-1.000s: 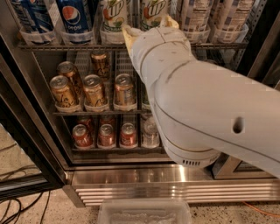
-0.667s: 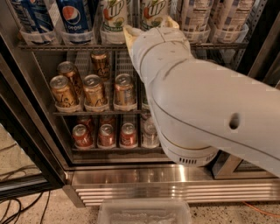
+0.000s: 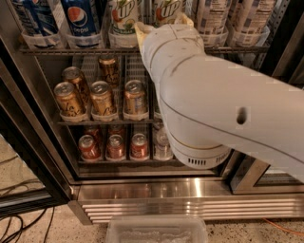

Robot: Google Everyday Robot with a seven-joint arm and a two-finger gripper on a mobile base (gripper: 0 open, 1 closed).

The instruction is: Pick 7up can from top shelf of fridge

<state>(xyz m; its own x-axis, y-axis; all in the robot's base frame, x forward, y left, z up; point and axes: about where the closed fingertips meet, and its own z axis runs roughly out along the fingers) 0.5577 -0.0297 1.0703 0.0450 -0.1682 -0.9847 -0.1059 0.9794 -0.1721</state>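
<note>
Two white 7up cans stand in clear trays on the top shelf (image 3: 71, 49) of the fridge (image 3: 190, 199). One 7up can (image 3: 124, 16) is just left of my arm, and the other 7up can (image 3: 167, 8) shows directly above my wrist. My gripper (image 3: 161, 24) is up at the shelf's front edge, at the base of that second can. The bulky white wrist and forearm hide most of the gripper, with only cream-coloured tips showing on either side.
Blue Pepsi cans (image 3: 80, 19) stand to the left on the top shelf, white-labelled cans (image 3: 211, 14) to the right. Gold cans (image 3: 69, 99) fill the middle rack and red cans (image 3: 88, 147) the lower one. A black door frame (image 3: 28, 156) angles out at left. A clear bin (image 3: 156, 230) sits on the floor.
My arm has shifted slightly at the top shelf. The cans have not moved.
</note>
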